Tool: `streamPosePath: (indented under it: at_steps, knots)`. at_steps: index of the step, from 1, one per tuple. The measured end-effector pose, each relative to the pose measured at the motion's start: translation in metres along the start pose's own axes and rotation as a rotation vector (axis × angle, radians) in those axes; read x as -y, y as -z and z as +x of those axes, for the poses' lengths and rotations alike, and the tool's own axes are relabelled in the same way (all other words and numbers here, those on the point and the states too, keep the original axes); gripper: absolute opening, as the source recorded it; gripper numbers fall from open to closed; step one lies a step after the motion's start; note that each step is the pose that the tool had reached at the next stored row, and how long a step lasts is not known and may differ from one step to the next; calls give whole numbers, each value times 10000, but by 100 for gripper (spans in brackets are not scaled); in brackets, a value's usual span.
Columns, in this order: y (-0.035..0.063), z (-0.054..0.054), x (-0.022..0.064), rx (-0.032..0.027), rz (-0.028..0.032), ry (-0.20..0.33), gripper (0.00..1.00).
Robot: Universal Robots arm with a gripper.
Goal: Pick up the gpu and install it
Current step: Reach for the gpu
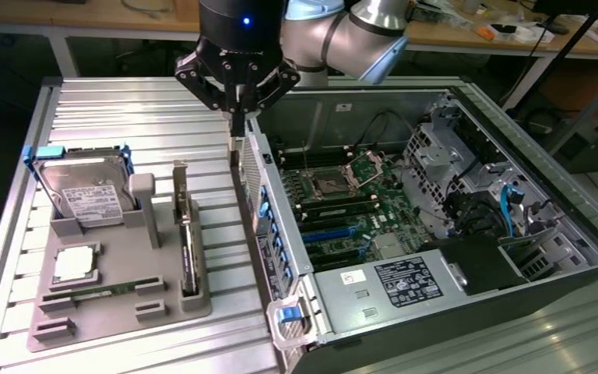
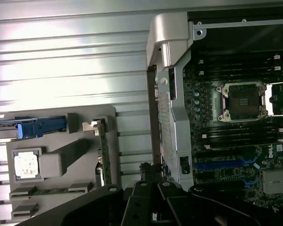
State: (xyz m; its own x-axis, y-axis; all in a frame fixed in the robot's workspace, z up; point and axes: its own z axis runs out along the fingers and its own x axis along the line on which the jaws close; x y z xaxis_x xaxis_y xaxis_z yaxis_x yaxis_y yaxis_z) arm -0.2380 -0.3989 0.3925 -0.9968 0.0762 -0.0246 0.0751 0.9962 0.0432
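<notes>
The claw [image 1: 239, 125] is shut tight and holds nothing. It hangs over the wall of the open computer box [image 1: 361, 105] that faces the tray. The gpu [image 1: 186, 234] stands on its edge in the gray tray [image 1: 122, 312], near the box.

The gpu I'm after [image 1: 186, 243] [image 2: 103, 151] is a thin green circuit-board card. It stands on edge in the grey moulded tray [image 1: 112, 312], its silver end bracket [image 1: 180, 183] upright at one end.

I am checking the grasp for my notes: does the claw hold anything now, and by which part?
Nothing, it seems: the claw is shut near the case wall, and the gpu stands in the gray tray.
</notes>
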Motion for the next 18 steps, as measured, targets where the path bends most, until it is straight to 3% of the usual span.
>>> streamPosePath:
  at_steps: [18]
  knots:
    - [3,165,12,-1,1,0,11]
